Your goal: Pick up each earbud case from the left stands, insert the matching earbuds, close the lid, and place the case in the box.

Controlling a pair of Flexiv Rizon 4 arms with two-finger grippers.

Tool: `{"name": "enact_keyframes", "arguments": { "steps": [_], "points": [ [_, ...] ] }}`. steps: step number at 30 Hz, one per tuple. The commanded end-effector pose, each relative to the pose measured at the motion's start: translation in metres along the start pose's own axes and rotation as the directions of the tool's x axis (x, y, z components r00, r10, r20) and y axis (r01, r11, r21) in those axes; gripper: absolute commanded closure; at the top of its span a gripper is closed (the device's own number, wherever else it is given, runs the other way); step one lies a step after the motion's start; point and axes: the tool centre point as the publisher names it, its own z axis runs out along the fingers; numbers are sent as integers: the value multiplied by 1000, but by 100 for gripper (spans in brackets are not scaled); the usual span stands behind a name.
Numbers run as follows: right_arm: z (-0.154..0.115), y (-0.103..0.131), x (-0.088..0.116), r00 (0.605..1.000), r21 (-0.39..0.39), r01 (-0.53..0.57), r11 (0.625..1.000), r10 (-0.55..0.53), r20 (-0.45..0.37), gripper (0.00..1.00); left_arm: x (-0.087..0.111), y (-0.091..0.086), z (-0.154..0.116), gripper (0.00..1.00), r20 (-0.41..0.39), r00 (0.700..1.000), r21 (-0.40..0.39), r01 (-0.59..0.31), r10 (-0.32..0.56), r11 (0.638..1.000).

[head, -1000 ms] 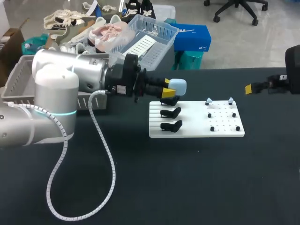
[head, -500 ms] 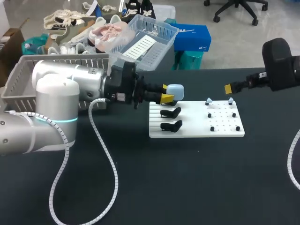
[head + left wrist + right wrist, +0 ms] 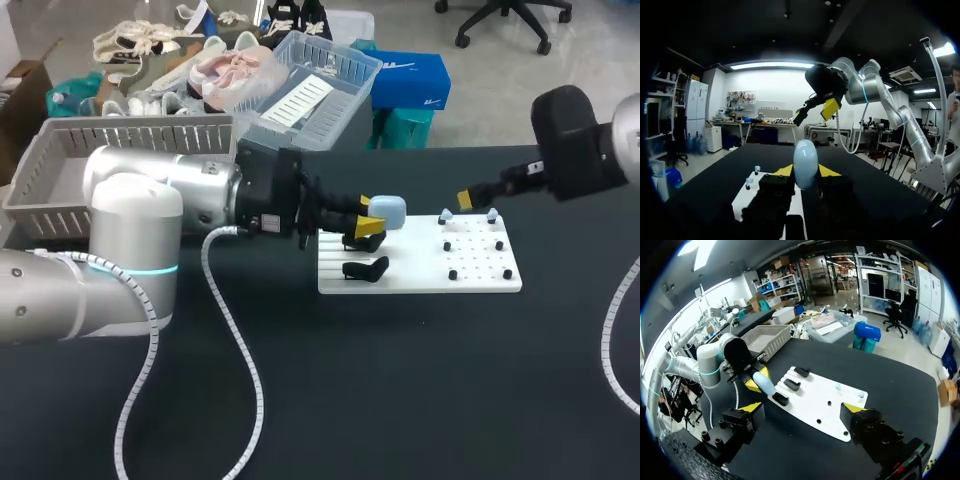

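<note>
Your left hand (image 3: 368, 224), clamped on the case (image 3: 388, 210), has shifted it over the stands (image 3: 365, 268); your right hand (image 3: 476, 198), wide, has swung in towards the earbuds (image 3: 446, 216), so insertion looks next.

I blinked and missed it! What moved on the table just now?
The right arm swung in toward the earbuds. The left arm shifted a little, its jaws still shut on the blue earbud case. The white board and black stands stayed put.
</note>
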Motion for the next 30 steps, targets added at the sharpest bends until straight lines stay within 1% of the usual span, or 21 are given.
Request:
{"name": "enact_keyframes", "arguments": {
  "steps": [1, 7, 15, 23, 30],
  "points": [
    [0, 8, 5, 1000, 83, 0, 997, 0, -10, 0, 6, 3, 10, 100, 0, 1000, 6, 2, -2, 1000],
    [4, 18, 14, 999, 70, 15, 997, -12, -48, 0, 8, 7, 18, 100, -3, 1000, 17, -6, 6, 1000],
    [13, 33, 24, 996, 31, 30, 999, -27, -88, 0, 11, 15, 21, 100, -11, 1000, 1, -16, 16, 1000],
    [28, 40, 25, 992, 6, 29, 1000, -28, -122, 0, 11, 15, 21, 100, -11, 1000, 1, -16, 16, 1000],
    [42, 41, 20, 990, -26, 24, 999, -28, -140, 0, 11, 15, 21, 100, -11, 1000, 1, -16, 16, 1000]
  ]
}}
